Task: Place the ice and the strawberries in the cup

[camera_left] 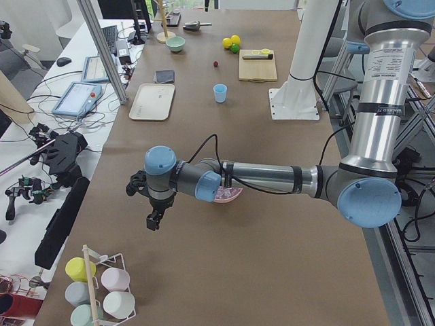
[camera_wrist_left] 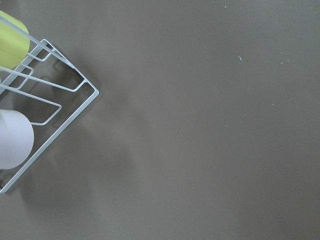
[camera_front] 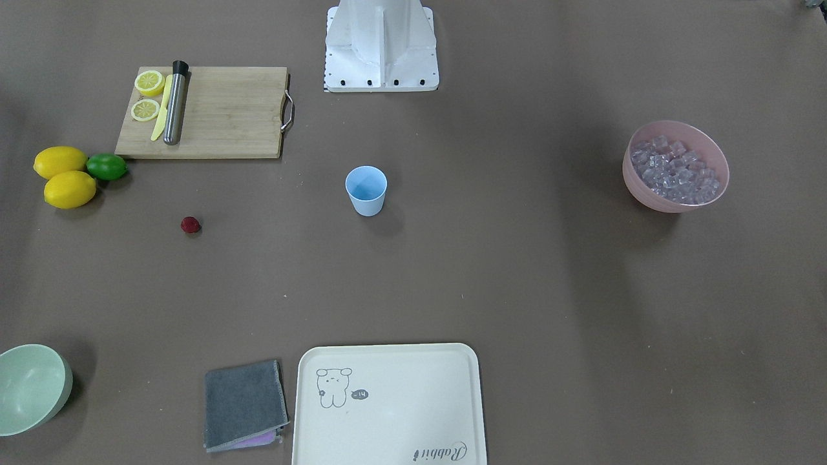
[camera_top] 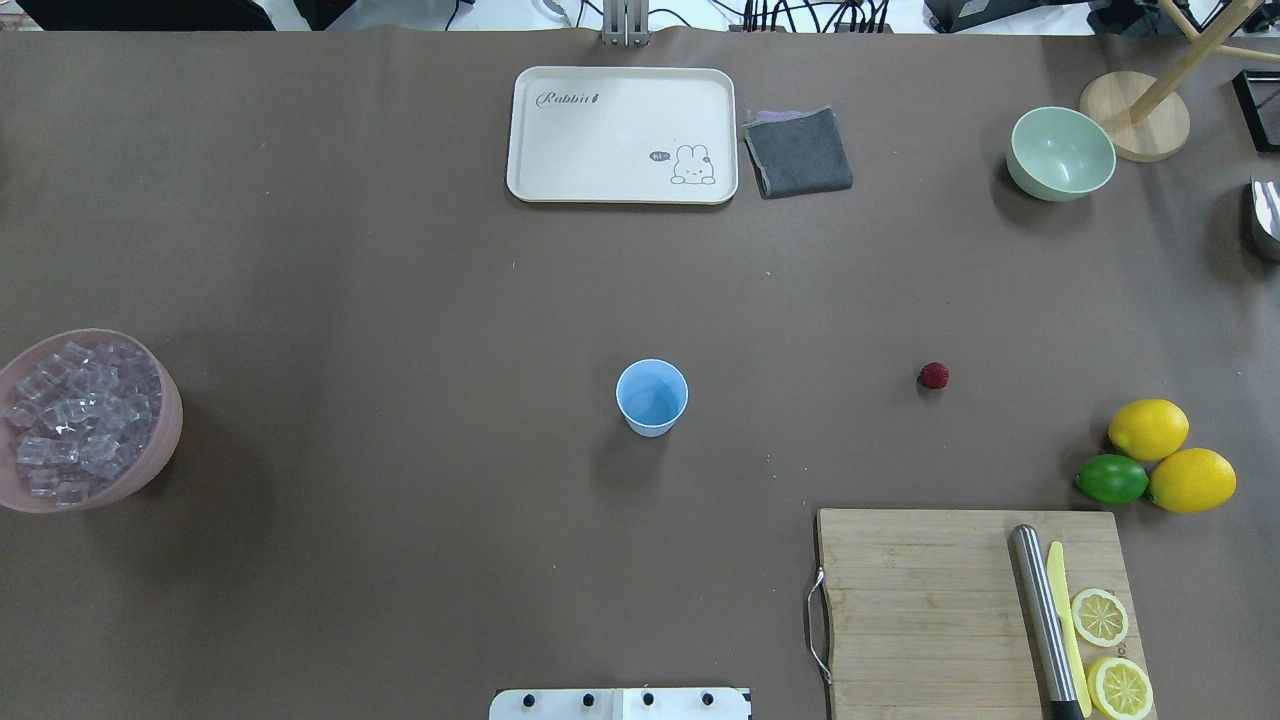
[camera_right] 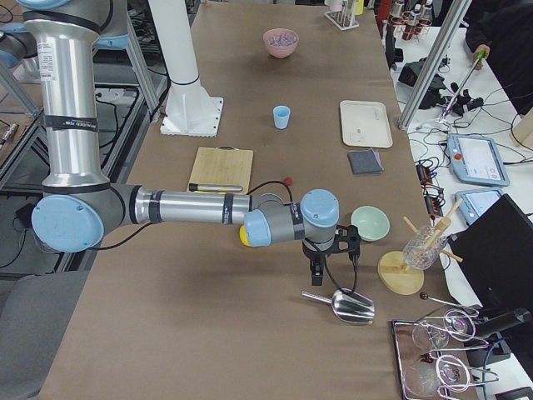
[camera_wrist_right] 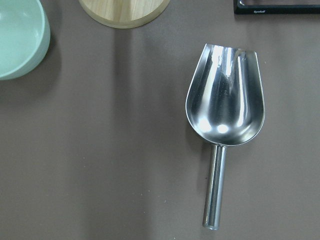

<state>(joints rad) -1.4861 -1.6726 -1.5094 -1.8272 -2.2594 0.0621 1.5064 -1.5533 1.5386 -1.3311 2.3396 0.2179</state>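
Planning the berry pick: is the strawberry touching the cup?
Apart. The overhead view shows a wide stretch of bare table between the strawberry and the cup; the front-facing view agrees.

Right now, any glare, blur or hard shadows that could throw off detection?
Right wrist-mounted view: bright glare streaks on the steel scoop, otherwise sharp. Overhead exterior view: even light, soft shadow beside the cup; small highlights on the ice. Left wrist-mounted view: in focus, faint shadows on the table.
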